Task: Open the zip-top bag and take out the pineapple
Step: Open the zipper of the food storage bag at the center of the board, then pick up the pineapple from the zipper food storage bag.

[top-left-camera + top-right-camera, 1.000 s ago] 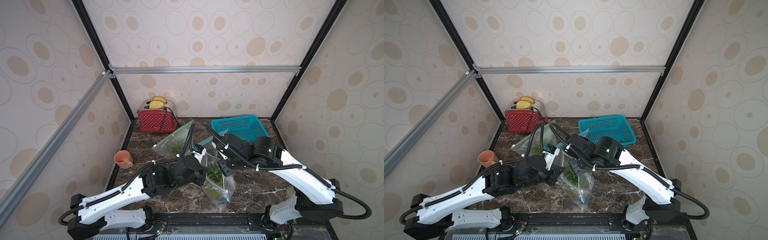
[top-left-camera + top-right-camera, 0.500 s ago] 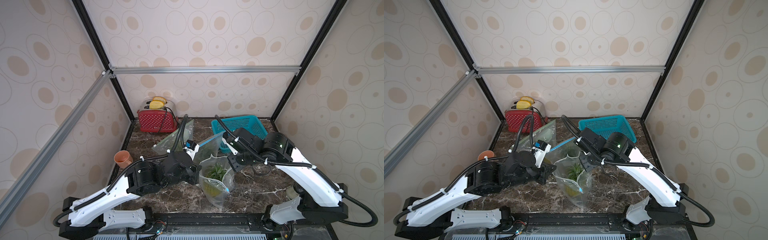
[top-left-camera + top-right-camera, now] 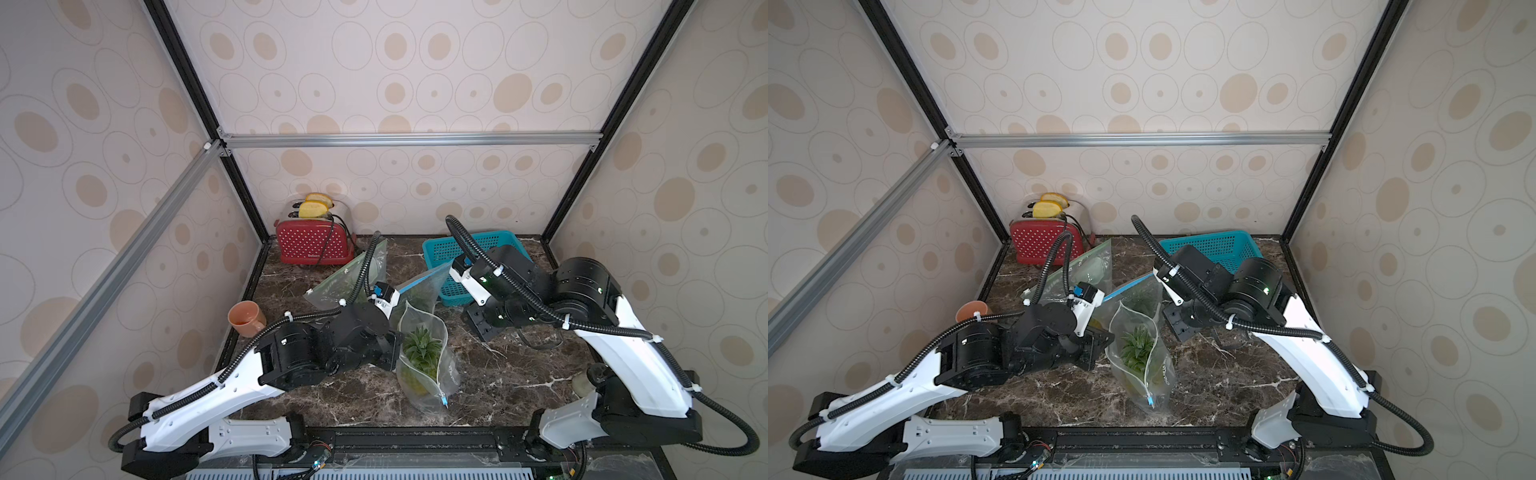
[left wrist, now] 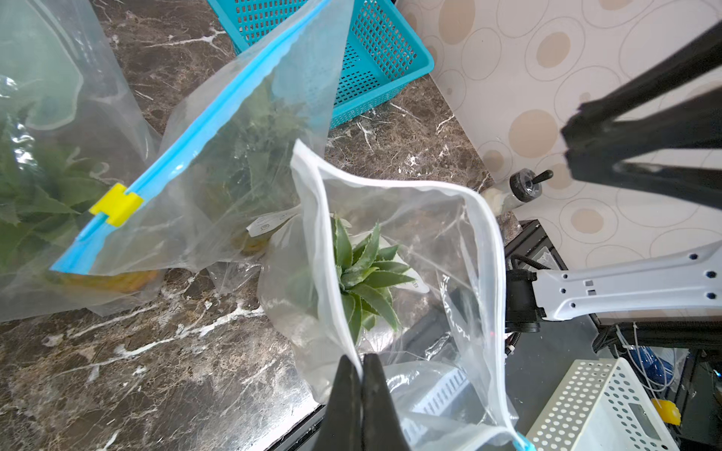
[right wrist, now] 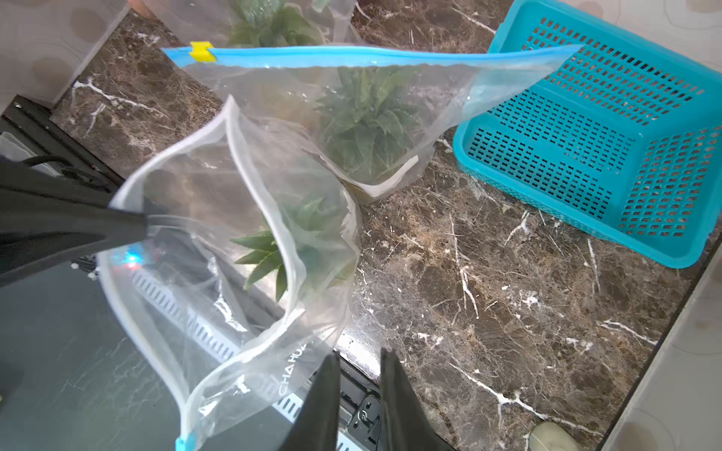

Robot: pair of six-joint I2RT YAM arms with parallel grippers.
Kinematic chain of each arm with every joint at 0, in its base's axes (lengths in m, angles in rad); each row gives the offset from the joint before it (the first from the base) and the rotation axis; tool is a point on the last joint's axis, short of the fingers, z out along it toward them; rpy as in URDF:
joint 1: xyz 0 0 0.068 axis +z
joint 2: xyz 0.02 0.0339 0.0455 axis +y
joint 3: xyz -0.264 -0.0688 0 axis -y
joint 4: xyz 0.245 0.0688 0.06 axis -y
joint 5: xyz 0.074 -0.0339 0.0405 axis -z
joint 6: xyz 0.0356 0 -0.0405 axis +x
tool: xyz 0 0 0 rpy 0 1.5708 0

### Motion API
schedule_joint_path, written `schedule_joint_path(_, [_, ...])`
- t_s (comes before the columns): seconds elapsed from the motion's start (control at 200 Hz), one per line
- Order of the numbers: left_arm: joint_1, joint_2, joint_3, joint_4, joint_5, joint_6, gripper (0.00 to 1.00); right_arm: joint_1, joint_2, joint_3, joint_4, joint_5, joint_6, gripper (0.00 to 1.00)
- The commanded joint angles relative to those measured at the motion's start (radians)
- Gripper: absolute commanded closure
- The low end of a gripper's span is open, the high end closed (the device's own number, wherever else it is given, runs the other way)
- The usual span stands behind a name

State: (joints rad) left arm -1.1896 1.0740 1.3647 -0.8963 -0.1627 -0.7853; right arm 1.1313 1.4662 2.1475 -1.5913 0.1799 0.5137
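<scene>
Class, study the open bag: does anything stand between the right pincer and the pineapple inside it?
The right pincer hangs beside the bag, holding nothing; from there only the bag's clear wall covers the pineapple. The mouth gapes upward, its rim pinched by the shut left pincer, so from above nothing visible blocks the leaves.

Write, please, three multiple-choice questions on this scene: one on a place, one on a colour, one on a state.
1. Where does the red toaster stand?
A. back left corner of the table
B. inside a basket
C. front edge

2. What colour is the slider on the blue-strip bag?
A. red
B. yellow
C. black

3. How is the front bag with the pineapple?
A. zipped shut
B. flat and empty
C. mouth open

1 A: it stands by the back wall, on the left.
2 B: the left wrist view shows it yellow.
3 C: the left gripper holds one rim, and leaves show in the gap.
</scene>
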Motion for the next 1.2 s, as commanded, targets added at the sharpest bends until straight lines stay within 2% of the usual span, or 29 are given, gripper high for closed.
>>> schedule_joint_path(0.0, [-0.002, -0.035, -0.006, 0.029, -0.036, -0.024, 0.95, 0.052, 0.057, 0.075, -0.048, -0.036, -0.02, 0.76])
schedule_joint_path(0.17, [-0.004, -0.064, -0.029, 0.05, -0.054, -0.026, 0.95, 0.082, 0.123, 0.096, 0.022, -0.116, -0.035, 0.73])
schedule_joint_path(0.371, [-0.003, -0.1, -0.081, 0.088, -0.079, -0.034, 0.95, 0.086, 0.14, -0.047, 0.145, -0.199, -0.013, 0.7])
schedule_joint_path(0.656, [-0.004, -0.128, -0.161, 0.203, -0.09, -0.044, 0.95, 0.069, 0.127, -0.229, 0.222, -0.166, 0.048, 0.6])
schedule_joint_path(0.751, [-0.003, -0.137, -0.192, 0.253, -0.095, -0.053, 0.94, 0.053, 0.123, -0.274, 0.221, -0.128, 0.064, 0.5])
schedule_joint_path(0.811, [-0.004, -0.141, -0.21, 0.291, -0.097, -0.063, 0.91, 0.049, 0.12, -0.29, 0.225, -0.108, 0.066, 0.45])
schedule_joint_path(0.961, [-0.003, -0.161, -0.241, 0.295, -0.125, -0.072, 0.74, 0.041, 0.121, -0.303, 0.211, -0.059, 0.076, 0.32])
schedule_joint_path(1.041, [-0.004, -0.177, -0.248, 0.281, -0.143, -0.071, 0.66, 0.038, 0.128, -0.302, 0.199, -0.057, 0.08, 0.3])
schedule_joint_path(1.192, [-0.004, -0.215, -0.251, 0.213, -0.187, -0.062, 0.62, 0.037, 0.146, -0.297, 0.188, -0.075, 0.084, 0.29])
